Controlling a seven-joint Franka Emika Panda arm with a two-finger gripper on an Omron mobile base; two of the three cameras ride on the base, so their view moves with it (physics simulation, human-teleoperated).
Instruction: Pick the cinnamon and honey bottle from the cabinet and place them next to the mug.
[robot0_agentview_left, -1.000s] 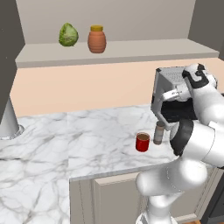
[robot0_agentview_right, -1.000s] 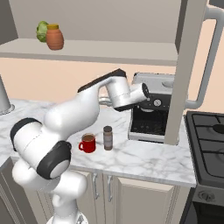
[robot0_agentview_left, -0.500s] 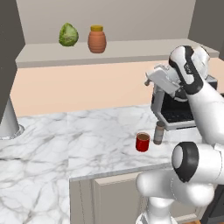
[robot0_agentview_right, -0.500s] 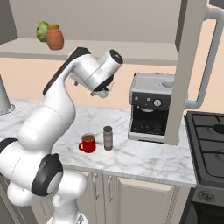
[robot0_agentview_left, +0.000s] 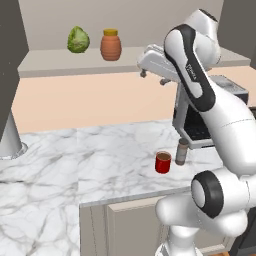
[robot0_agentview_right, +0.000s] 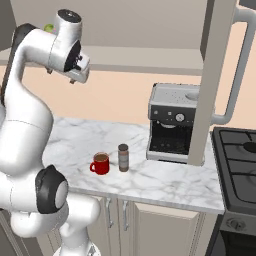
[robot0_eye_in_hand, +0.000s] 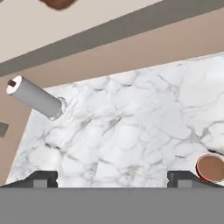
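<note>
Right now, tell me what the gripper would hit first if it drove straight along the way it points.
The gripper, fingers wide open and empty, looks down on bare marble counter, so it would likely meet that first. The mug lies off to one side of that line. Depth is hard to judge.

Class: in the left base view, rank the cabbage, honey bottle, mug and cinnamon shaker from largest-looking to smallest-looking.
1. Honey bottle and cabbage: near alike, so no ranking between them; both sit farther back on the cabinet shelf.
2. Cinnamon shaker: taller than the mug but slimmer.
3. Mug: smallest-looking, only narrowly.
</note>
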